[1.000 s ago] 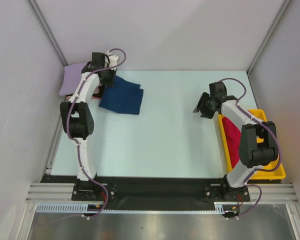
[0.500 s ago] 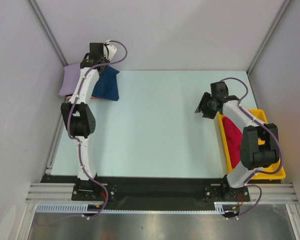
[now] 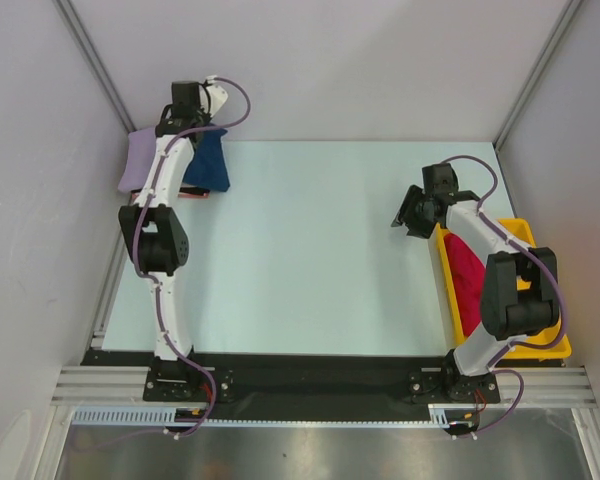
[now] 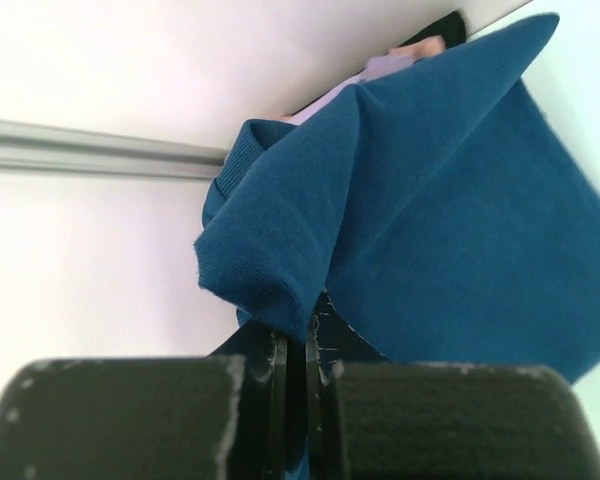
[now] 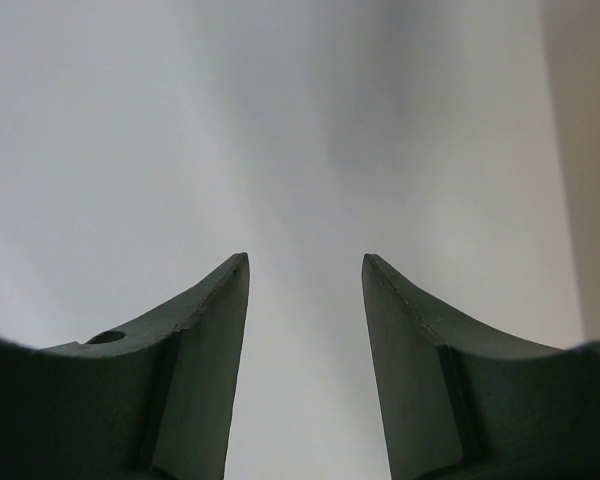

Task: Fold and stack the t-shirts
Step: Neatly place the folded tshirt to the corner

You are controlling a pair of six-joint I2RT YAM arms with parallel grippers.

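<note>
My left gripper [image 3: 201, 130] is at the far left corner, shut on a fold of the navy blue t-shirt [image 3: 210, 162]. In the left wrist view the fingertips [image 4: 305, 340] pinch a bunched edge, and the navy cloth [image 4: 460, 200] drapes away from them. Beside it lies the lavender t-shirt [image 3: 140, 160]. The wrist view shows slivers of lavender [image 4: 380, 66], pink [image 4: 429, 46] and black [image 4: 438, 27] cloth behind the navy one. My right gripper [image 3: 405, 213] hangs open over bare table [image 5: 305, 262], holding nothing. A crimson t-shirt [image 3: 467, 270] lies in the yellow tray [image 3: 540, 346].
White enclosure walls with metal posts [image 3: 92, 60] stand close behind the left gripper. The yellow tray sits along the table's right edge, under the right arm's forearm. The pale table top [image 3: 310, 250] spreads between the two arms.
The left gripper has pulled the navy t-shirt left and back toward the lavender one, and the cloth has bunched from a spread square into a narrower hanging shape. The right arm has stayed still.
</note>
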